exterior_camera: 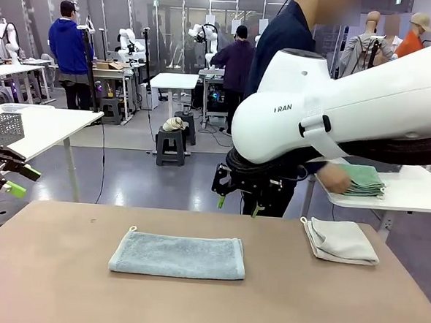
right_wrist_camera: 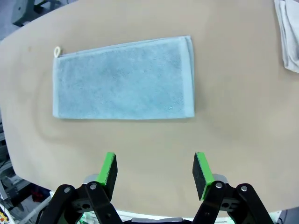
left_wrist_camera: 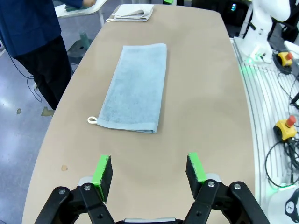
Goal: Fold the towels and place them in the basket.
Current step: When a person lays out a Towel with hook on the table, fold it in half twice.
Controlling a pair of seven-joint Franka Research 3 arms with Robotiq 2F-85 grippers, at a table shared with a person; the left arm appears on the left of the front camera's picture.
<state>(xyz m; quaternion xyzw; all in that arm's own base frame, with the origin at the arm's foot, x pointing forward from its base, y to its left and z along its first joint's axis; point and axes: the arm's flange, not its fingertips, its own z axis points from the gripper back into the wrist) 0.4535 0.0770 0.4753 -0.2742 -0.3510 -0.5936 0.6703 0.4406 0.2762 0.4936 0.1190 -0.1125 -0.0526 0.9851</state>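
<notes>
across the lower half of the front view, the table (exterior_camera: 48,268) carries both towels, and the risks start with the biggest thing. the right arm (exterior_camera: 365,105) bulks across the upper right, near a person reaching to a side table, so a wide swing could brush that sleeve. the blue towel (exterior_camera: 177,256) lies flat at centre, seemingly already doubled into a long strip. a pinch on only the top layer would peel it open rather than fold it. the cream towel (exterior_camera: 342,241) sits folded at the right, near the table's far edge, and a careless drag could push it off. the left claw (exterior_camera: 22,180) hangs at the left edge of the frame, well apart from both towels, jaws spread and empty. the right claw (right_wrist_camera: 155,161) hovers over the table just short of the blue towel, also spread and holding nothing. pads landing too shallow would skid on the terry and bunch it. the corner loop (exterior_camera: 132,230) at the strip's upper left could snag a finger.
</notes>
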